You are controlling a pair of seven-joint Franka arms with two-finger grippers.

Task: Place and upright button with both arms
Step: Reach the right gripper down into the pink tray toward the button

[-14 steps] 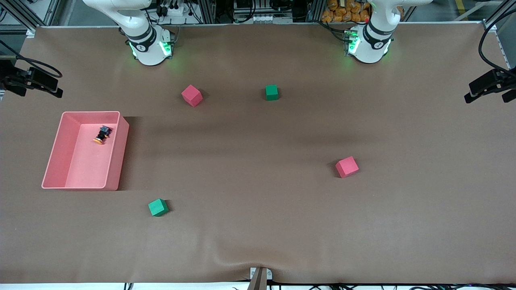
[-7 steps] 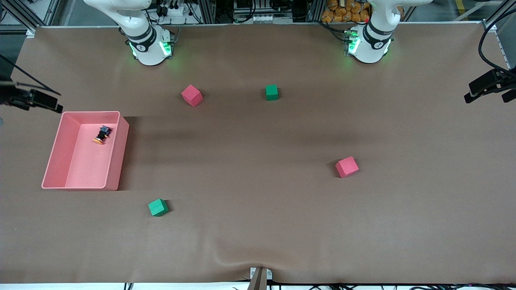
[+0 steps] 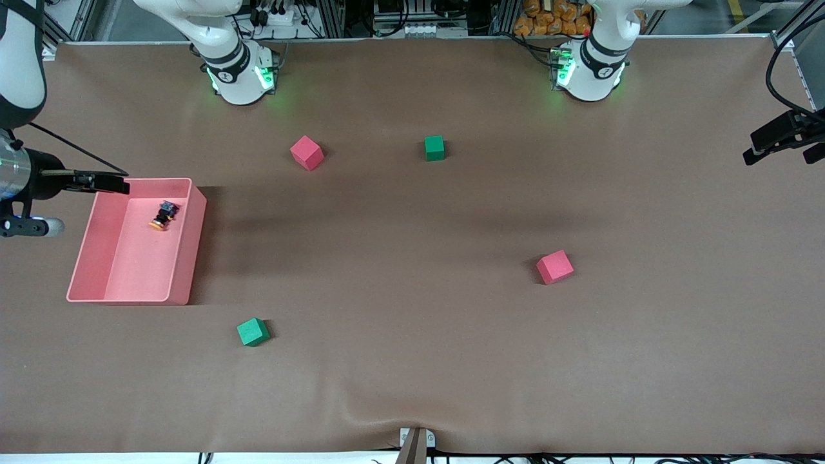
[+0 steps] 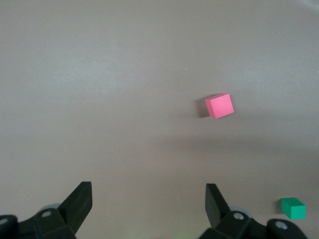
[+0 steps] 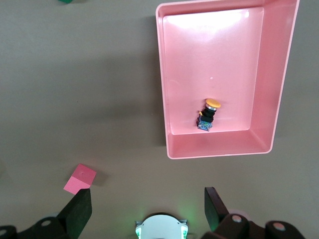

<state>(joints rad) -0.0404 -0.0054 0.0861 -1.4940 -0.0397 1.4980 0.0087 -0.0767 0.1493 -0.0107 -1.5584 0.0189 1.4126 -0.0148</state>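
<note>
The button (image 3: pixel 164 215) lies on its side in a pink bin (image 3: pixel 187 258), at the bin's end farther from the front camera; its orange cap points toward that camera. It also shows in the right wrist view (image 5: pixel 208 114). My right gripper (image 3: pixel 106 185) is open and empty, up in the air over the bin's outer corner on the robots' side. In its wrist view (image 5: pixel 148 201) the bin (image 5: pixel 167 84) lies well below it. My left gripper (image 3: pixel 749 148) is open and empty, waiting high over the left arm's end of the table, and bare table shows between its fingers (image 4: pixel 148 196).
A red cube (image 3: pixel 307 152) and a green cube (image 3: pixel 434 147) sit near the bases. Another red cube (image 3: pixel 554 266) lies toward the left arm's end. A green cube (image 3: pixel 252 332) lies nearer the front camera than the bin. The right arm's base (image 5: pixel 160 226) shows in its wrist view.
My right gripper has swung in from the table's end to over the bin's corner, and its arm now shows at the view's edge. The left gripper, button and cubes have not moved.
</note>
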